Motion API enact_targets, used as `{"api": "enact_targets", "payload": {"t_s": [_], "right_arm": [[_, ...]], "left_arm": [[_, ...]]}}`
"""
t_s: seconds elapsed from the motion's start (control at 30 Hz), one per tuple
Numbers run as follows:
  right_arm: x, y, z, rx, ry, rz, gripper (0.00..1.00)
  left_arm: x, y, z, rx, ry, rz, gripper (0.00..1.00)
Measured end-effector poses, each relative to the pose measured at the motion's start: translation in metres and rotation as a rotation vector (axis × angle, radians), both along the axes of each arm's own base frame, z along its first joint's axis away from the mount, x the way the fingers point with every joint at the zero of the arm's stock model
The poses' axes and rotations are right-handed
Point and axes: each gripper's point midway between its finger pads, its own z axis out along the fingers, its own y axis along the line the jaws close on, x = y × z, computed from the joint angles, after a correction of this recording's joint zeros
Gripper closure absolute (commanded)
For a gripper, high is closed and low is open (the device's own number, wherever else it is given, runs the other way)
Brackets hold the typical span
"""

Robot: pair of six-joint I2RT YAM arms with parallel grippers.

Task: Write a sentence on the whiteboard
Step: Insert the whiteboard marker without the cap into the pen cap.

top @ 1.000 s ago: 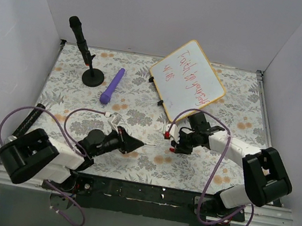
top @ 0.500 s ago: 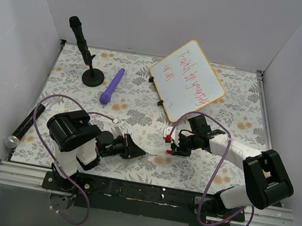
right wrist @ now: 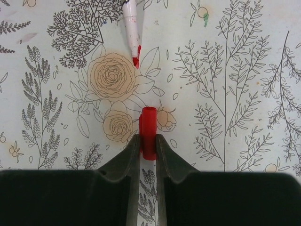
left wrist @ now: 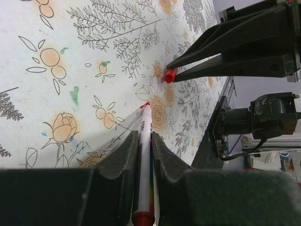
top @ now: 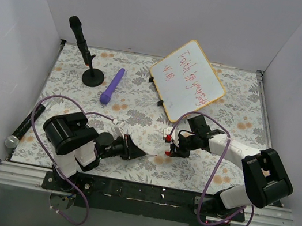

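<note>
The whiteboard [top: 187, 79] stands tilted at the back right of the table, with the red sentence [top: 194, 78] written across it. My left gripper [top: 139, 153] [left wrist: 143, 137] is shut on a white marker [left wrist: 144, 155] whose bare red tip [left wrist: 146, 104] points across the floral table cover. My right gripper [top: 169, 146] [right wrist: 148, 140] faces it from the right, shut on the marker's red cap [right wrist: 148, 129] [left wrist: 169, 75]. In the right wrist view the marker tip [right wrist: 136, 52] lies a short way ahead of the cap and slightly left of it. Both grippers are low over the table, in front of the board.
A black microphone on a round stand [top: 92, 77] is at the back left. A purple cylinder [top: 112, 86] lies beside it. A dark rod [top: 23, 125] lies along the left edge. White walls close in three sides.
My left arm has folded in from the left, and its gripper with the marker has dropped slightly toward the near edge. The right gripper has shifted only a little.
</note>
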Motion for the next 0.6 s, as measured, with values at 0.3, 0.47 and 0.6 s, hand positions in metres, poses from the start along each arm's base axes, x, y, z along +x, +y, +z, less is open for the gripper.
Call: {"api": "enact_targets", "payload": {"t_s": [0.3,0.47,0.6], "right_arm": [[-0.003,0.003,0.004,0.020,0.021,0.006,0.99],[-0.004,0.006,0.008,0.034,0.032,0.014,0.99],[-0.008,0.007,0.010,0.044,0.049,0.020,0.99]], "left_arm": [[-0.003,0.000,0.005,0.001,-0.019,-0.004,1.00],[-0.006,-0.002,0.014,-0.015,-0.042,-0.017,1.00],[-0.007,-0.005,0.026,-0.044,-0.073,-0.024,1.00]]}}
